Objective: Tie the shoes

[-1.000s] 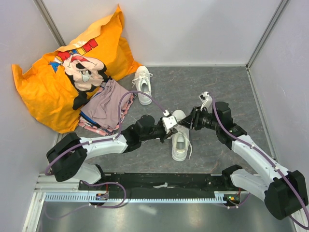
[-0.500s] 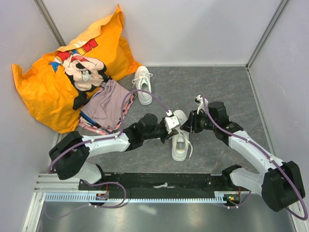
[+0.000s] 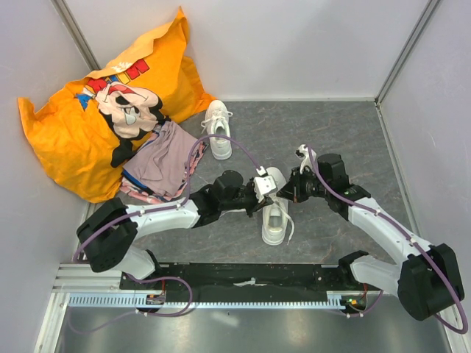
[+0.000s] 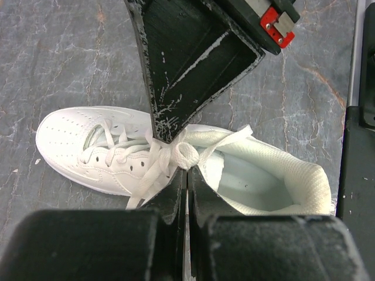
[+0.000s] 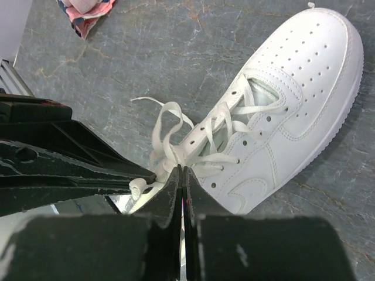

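One white shoe [image 3: 274,220] lies between the arms with its toe pointing away from the arm bases; the left wrist view shows this shoe [image 4: 76,146] with its pale insole [image 4: 258,181]. My left gripper [image 3: 268,194] is shut on a loop of the shoe's white lace [image 4: 186,156] at the tongue. My right gripper [image 3: 283,193] meets it tip to tip and is shut on a lace strand [image 5: 170,153] at the same crossing. More lace loops [image 5: 164,120] trail onto the floor. The second shoe [image 3: 217,129] stands apart at the back.
A big orange cartoon-print cushion [image 3: 96,110] fills the back left corner, with folded pinkish clothes [image 3: 162,165] in front of it. Grey walls close in three sides. The arms' black base rail [image 3: 235,279] runs along the near edge.
My right gripper has closed at the lace crossing after moving down a little toward the shoe. The left gripper stayed shut and edged slightly right.
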